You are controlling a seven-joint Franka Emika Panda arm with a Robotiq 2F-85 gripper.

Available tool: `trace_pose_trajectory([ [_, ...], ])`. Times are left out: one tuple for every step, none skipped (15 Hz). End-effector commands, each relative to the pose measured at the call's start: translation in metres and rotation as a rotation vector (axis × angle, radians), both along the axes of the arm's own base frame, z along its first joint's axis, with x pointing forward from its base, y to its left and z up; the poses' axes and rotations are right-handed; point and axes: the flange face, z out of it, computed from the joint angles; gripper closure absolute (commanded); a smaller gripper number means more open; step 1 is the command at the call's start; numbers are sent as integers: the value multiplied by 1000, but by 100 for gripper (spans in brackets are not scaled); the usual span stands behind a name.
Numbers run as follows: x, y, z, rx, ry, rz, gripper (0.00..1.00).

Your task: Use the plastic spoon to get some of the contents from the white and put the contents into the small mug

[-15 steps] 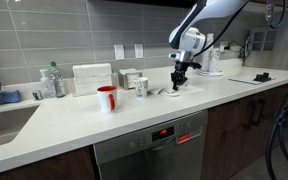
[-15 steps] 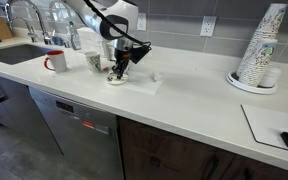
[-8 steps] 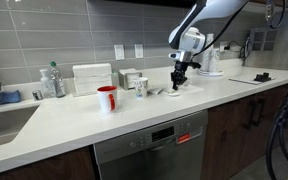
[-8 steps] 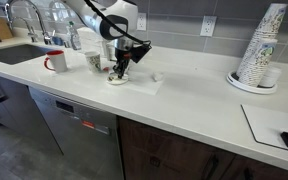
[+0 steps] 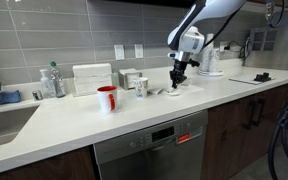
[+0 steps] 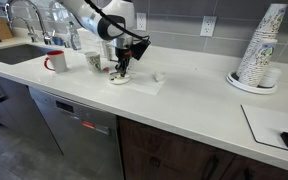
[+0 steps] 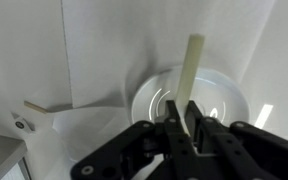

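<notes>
**A:** Left to right: red mug (image 5: 106,98), small mug (image 5: 141,87) near it, then the gripper (image 5: 177,77) above the white dish (image 6: 117,80). In the wrist view the jaws are clamped on the plastic spoon by its handle.

**B:** Risks?

**A:** It's a thin handle in a pinch grip, so it could pivot in the jaws mid-transfer. The small mug has a narrow mouth. The red mug is the next thing along, so an overshoot would hit it.

**B:** Change since the earlier frame?

**A:** The gripper sits slightly higher over the dish and a touch toward the mugs. Mugs and dish unmoved, grip unchanged.
</notes>
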Motion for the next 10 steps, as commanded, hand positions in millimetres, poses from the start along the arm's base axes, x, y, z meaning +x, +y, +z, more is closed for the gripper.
trace_pose_trajectory([
  [-9,-8,4,14,12,9,96],
  [-10,-11,9,37,9,1,96],
  [-11,-15,14,57,9,-6,96],
  [-12,-19,19,75,9,-16,96],
  [-14,-25,25,98,11,-29,96],
  [-16,-30,30,119,14,-42,96],
  [-17,-37,36,134,16,-69,96],
  [-19,-44,41,144,12,-95,96],
  [-20,-52,48,165,8,-124,96],
  [-21,-60,53,181,-1,-151,96],
])
